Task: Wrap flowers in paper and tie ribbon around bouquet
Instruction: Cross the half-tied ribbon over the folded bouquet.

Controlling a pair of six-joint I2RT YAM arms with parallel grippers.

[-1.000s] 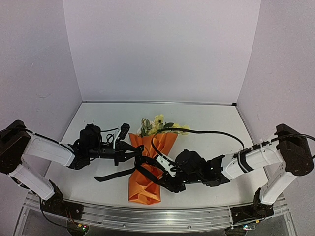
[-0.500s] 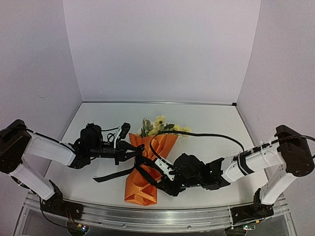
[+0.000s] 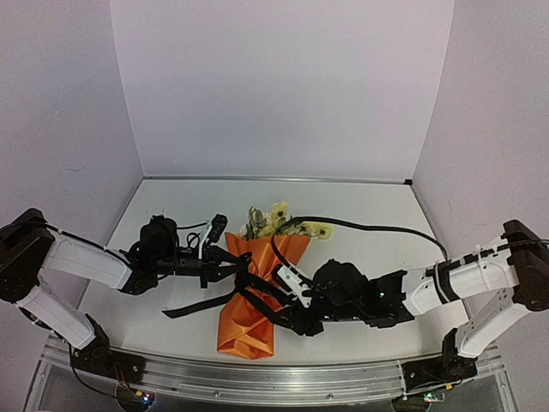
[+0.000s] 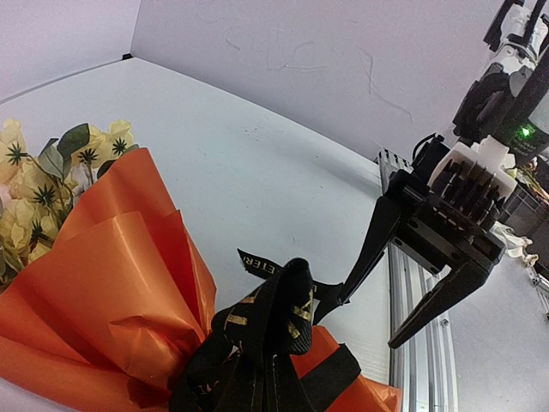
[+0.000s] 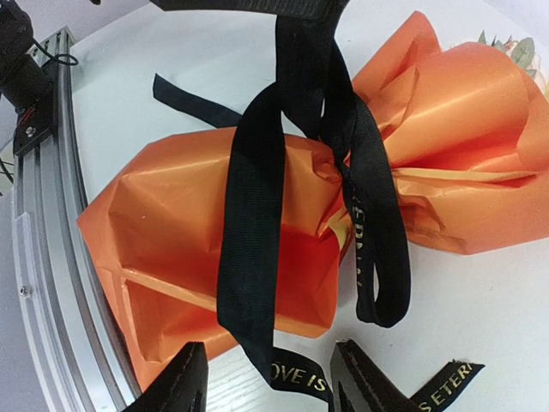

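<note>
The bouquet (image 3: 250, 305) lies mid worktop (image 3: 369, 215), near the front edge. Its orange paper (image 5: 171, 223) is pinched at the neck, and yellow flowers (image 3: 276, 216) poke out the far end. The black ribbon (image 5: 249, 215) loops round the neck in a loose knot. The right jaws have just opened wider and slid back a little, so the ribbon lies free between them. The left jaws are shut tight, on the ribbon I think. The knot still looks slack.
</note>
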